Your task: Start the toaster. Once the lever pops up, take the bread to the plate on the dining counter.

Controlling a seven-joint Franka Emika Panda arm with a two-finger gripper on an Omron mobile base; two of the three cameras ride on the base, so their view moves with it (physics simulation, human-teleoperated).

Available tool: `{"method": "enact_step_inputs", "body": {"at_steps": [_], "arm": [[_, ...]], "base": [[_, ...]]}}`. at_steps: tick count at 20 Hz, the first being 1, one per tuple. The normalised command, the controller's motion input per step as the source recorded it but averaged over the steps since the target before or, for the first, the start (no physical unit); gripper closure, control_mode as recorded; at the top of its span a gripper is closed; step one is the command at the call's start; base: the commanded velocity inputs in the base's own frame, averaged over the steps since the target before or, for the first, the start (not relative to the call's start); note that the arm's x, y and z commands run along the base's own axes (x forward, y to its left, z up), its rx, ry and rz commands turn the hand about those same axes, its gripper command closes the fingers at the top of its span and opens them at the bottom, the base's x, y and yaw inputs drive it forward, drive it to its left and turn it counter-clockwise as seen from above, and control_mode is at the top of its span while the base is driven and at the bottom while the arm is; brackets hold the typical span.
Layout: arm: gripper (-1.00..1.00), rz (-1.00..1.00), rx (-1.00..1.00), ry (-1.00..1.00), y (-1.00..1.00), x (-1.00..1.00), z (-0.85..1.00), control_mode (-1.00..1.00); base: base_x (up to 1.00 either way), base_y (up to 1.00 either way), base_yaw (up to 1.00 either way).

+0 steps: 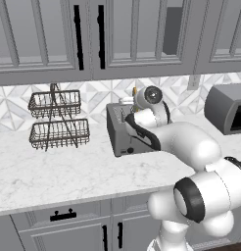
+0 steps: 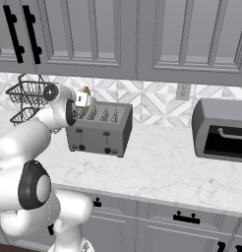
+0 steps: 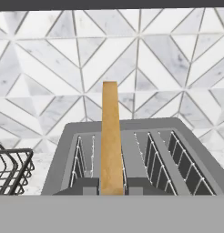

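The grey toaster (image 1: 123, 133) (image 2: 101, 130) (image 3: 132, 150) stands on the marble wall counter in front of the patterned tiles. My gripper (image 3: 111, 186) (image 2: 82, 101) (image 1: 133, 99) hovers over the toaster's left end. It is shut on the bread (image 3: 110, 136), a thin orange-brown slice pinched edge-on between the dark fingertips (image 3: 86, 185). The slice's top (image 2: 85, 92) (image 1: 134, 91) shows above the toaster's slots. The plate and the dining counter are out of view.
A two-tier black wire basket rack (image 1: 58, 120) (image 2: 24, 98) (image 3: 9, 168) stands left of the toaster. A larger grey microwave-like box (image 1: 230, 110) (image 2: 221, 130) sits to the right. Grey upper cabinets (image 2: 118, 39) hang close above.
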Motion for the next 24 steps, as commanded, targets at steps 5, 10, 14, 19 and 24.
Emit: {"method": "enact_step_inputs", "body": {"at_steps": [5, 10, 14, 19, 24], "arm": [[1.00, -0.01, 0.00, 0.01, 0.00, -0.60, 0.03, -1.00], [1.00, -0.02, 0.00, 0.05, 0.00, -0.76, 0.02, -1.00], [1.00, 0.00, 0.00, 0.09, 0.00, -0.76, 0.26, -1.00], [1.00, 0.00, 0.00, 0.17, -0.09, -0.65, 0.22, -1.00], [1.00, 0.00, 0.00, 0.13, -0.08, -0.78, 0.06, -1.00]], "base": [[0.00, 0.00, 0.00], [0.00, 0.00, 0.00], [0.00, 0.00, 0.00], [0.00, 0.00, 0.00], [0.00, 0.00, 0.00]]}}
